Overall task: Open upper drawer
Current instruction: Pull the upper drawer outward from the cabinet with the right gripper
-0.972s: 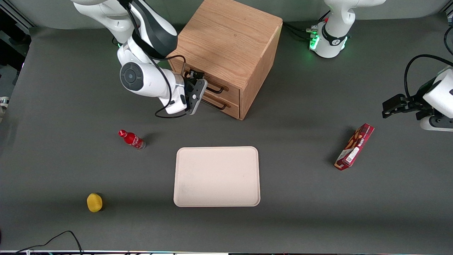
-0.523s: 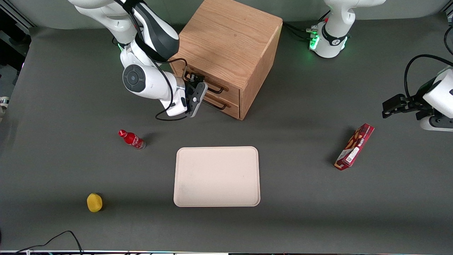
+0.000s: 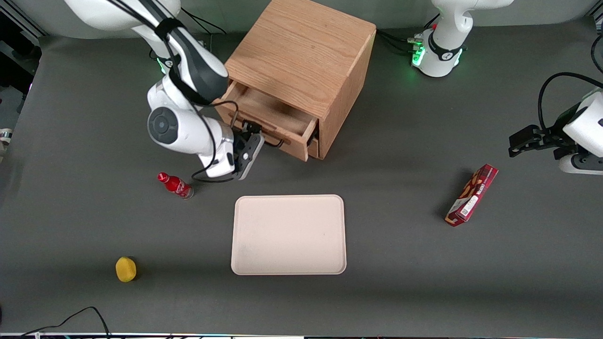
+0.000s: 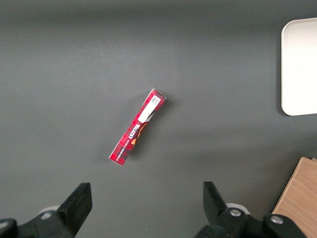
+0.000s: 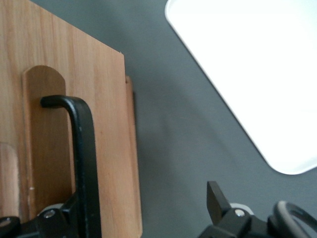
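Now the gripper (image 3: 252, 134) is open at the handle (image 3: 269, 140) of the upper drawer (image 3: 268, 117), which stands partly out of the cabinet (image 3: 306, 52). Pull straight along the slides, no twisting, toward the tray (image 3: 288, 234) lying just ahead.

The gripper (image 3: 252, 134) is placed in front of the upper drawer (image 3: 268, 117), its jaws at the handle (image 3: 273, 141). The drawer is pulled out of the cabinet (image 3: 306, 52). Nearer the camera than the jaws, a tray (image 3: 288, 234) and a bottle (image 3: 175, 185) are set on the tabletop (image 3: 400, 263).
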Controlling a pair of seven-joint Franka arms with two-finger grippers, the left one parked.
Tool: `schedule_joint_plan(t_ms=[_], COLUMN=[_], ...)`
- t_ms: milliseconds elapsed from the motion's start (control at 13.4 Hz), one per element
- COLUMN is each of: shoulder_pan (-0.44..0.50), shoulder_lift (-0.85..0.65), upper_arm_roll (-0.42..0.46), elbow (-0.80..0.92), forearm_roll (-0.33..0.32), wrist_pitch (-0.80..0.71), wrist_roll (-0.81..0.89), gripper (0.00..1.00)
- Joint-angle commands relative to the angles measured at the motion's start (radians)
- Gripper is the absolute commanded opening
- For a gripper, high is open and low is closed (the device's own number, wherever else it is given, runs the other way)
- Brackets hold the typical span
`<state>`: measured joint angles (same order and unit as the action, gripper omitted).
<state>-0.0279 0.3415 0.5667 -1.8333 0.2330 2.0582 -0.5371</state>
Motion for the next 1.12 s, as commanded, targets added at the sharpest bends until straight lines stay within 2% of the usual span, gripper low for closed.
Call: schedule_joint_plan(t_ms=[0,299,598,748,1047], shoulder_pan=[0.002,0.002,0.006,-0.001,0.006], shoulder_lift=[0.069,0.131,0.152,0.181,0.223], upper_arm_roll=[-0.010,-0.053,-0.094,-0.103,-0.169], elbow=[0.116,0.248,0.281,0.325,0.403], forearm_roll=[-0.059,-0.104,-0.119,-0.152,-0.164], wrist_pitch=[-0.068,-0.150,-0.150,-0.153,-0.171], wrist_roll=[0.009,-0.024,-0.072,-0.116,-0.182], gripper=[1.00,1.00,1.00,1.00,1.00])
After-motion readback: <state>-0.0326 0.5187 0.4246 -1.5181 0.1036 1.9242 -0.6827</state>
